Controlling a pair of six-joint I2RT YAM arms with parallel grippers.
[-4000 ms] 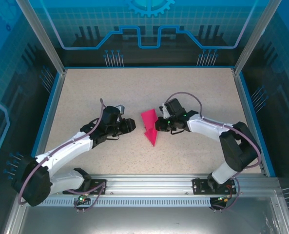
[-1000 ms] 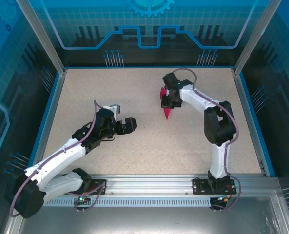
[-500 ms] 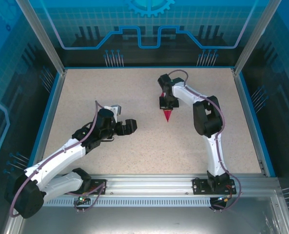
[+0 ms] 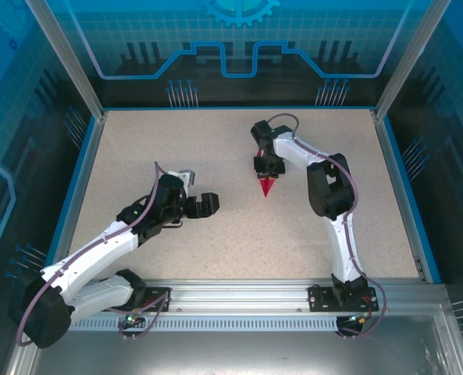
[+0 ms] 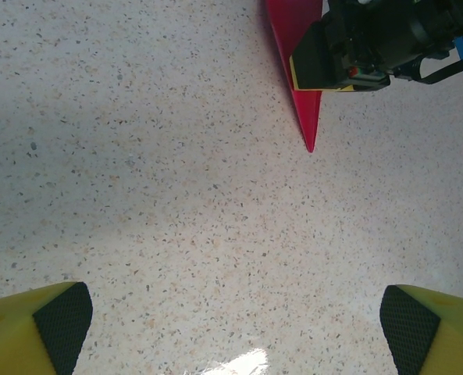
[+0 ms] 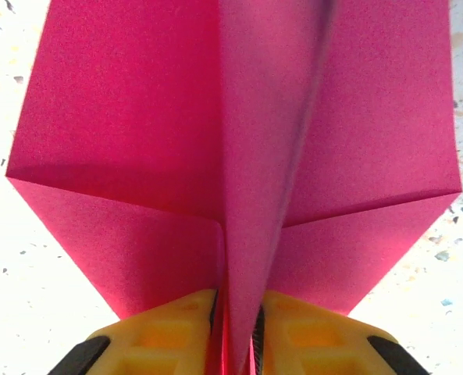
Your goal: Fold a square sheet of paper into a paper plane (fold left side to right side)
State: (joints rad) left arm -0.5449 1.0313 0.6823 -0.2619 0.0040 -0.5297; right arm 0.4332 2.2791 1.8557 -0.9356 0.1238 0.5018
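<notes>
Paper plane [image 4: 266,186] sits as a narrow dart on the counter [image 4: 176,148], upper middle of the overhead view; folds look done, so this reads as the set-down. Right tool [image 6: 235,332] straddles its centre keel, fingers [image 6: 161,328] close either side, pinching or loose I cannot tell; left tool [image 5: 231,328] gapes wide, grasping nothing. Next: part right fingers fully, lift straight off without dragging the keel.

Speckled beige tabletop [image 4: 176,148] enclosed by translucent blue walls [image 4: 239,47].
</notes>
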